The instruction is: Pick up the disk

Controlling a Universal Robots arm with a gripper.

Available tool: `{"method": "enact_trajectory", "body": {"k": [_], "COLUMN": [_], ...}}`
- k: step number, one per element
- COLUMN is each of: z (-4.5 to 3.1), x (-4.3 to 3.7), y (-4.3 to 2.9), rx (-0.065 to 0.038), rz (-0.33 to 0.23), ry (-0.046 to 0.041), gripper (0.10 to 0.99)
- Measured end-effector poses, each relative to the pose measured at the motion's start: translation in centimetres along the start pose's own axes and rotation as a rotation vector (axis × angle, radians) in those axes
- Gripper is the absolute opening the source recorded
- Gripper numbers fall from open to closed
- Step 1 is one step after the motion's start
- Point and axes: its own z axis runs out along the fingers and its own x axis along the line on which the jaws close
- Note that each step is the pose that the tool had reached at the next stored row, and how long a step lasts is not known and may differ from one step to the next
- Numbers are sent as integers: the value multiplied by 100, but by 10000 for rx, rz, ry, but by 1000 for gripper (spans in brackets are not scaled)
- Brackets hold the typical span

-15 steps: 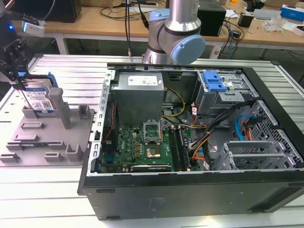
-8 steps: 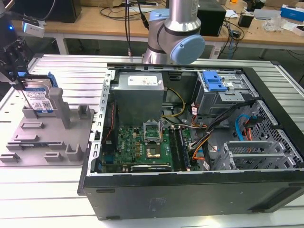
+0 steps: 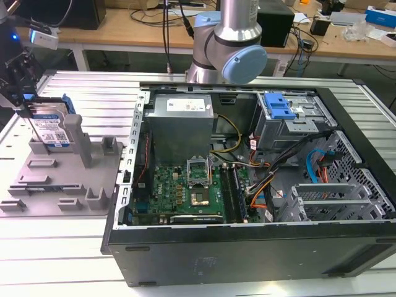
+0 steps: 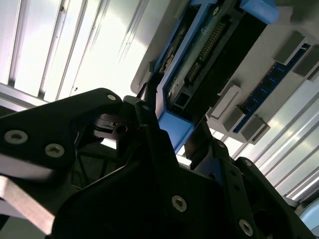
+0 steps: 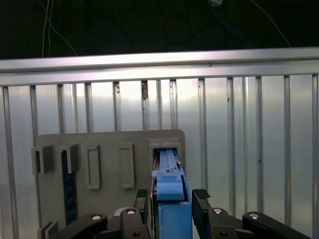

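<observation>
The disk [image 3: 51, 129] stands on edge in a slot at the back of the grey fixture [image 3: 62, 179], on the exterior view's left. It is silver with a white-and-blue label and blue side rails. My gripper [image 3: 28, 114] hangs over it from above. In the first wrist view the disk's blue rail [image 5: 170, 184] runs between my two black fingers [image 5: 142, 199], with thin dark gaps on both sides. The second wrist view shows the gripper [image 4: 182, 119] astride the disk [image 4: 209, 55], whose circuit board side faces the camera. The gripper is open around it.
An open computer case [image 3: 247, 185] fills the exterior view's right, with a blue-latched drive cage [image 3: 278, 108] inside. The arm's base [image 3: 229, 43] stands behind it. The fixture [image 5: 109, 159] has upright posts and a memory stick [image 5: 66, 184]. A slatted aluminium table [image 3: 80, 86] lies beneath.
</observation>
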Motion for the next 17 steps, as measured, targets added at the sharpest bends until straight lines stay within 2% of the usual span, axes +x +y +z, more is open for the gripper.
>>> {"method": "enact_trajectory", "body": {"k": [10,11,12,17], "z": [6,7,8,9], "x": [7,7,7,7], "y": [1,1,1,1], "rx": [-4,-3,-4,-3], "rz": [1,1,1,1], "ry": [2,1,2,2], "gripper": [482,467,396,396]}}
